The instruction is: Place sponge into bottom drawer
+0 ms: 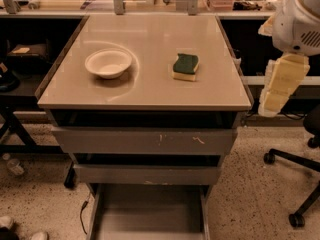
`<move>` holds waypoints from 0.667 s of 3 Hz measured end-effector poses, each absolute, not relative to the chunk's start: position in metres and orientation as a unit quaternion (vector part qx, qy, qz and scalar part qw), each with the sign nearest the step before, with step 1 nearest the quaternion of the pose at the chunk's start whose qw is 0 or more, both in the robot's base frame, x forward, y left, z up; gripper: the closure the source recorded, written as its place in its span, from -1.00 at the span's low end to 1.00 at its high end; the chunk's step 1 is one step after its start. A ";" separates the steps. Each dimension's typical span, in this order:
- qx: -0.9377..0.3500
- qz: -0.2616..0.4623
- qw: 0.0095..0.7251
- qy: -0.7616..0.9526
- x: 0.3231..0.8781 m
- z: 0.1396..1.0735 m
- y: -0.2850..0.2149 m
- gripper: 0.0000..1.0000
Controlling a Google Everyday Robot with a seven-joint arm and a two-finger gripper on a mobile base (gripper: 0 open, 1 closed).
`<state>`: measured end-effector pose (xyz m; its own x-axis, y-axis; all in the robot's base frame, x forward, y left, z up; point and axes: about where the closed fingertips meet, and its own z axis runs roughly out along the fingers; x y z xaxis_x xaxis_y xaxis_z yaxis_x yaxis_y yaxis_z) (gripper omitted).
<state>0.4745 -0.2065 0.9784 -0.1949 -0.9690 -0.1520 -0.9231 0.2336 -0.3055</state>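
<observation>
The sponge (185, 66), dark green on a yellow base, lies on the beige cabinet top (150, 91), right of centre. The bottom drawer (150, 211) is pulled out at the frame's lower edge, and its flat grey floor shows nothing on it. My gripper (278, 84), pale yellow blocks under a white arm housing, hangs at the right edge. It is beside the cabinet's right side, well above the top, well apart from the sponge and holding nothing that I can see.
A white bowl (108, 63) sits left of the sponge. The scratched-front drawer (145, 141) and the middle drawer (147, 174) are nearly closed. A black office chair base (300, 184) stands on the floor at right. A shelf with clutter runs behind the cabinet.
</observation>
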 end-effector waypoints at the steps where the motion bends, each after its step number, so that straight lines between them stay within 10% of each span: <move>1: -0.621 -0.086 0.145 0.766 0.513 0.978 -0.203 -1.00; 2: -0.626 -0.102 0.138 0.761 0.558 0.982 -0.196 -1.00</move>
<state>0.5576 -0.1964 0.9823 -0.1775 -0.9807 -0.0816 -0.9247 0.1946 -0.3273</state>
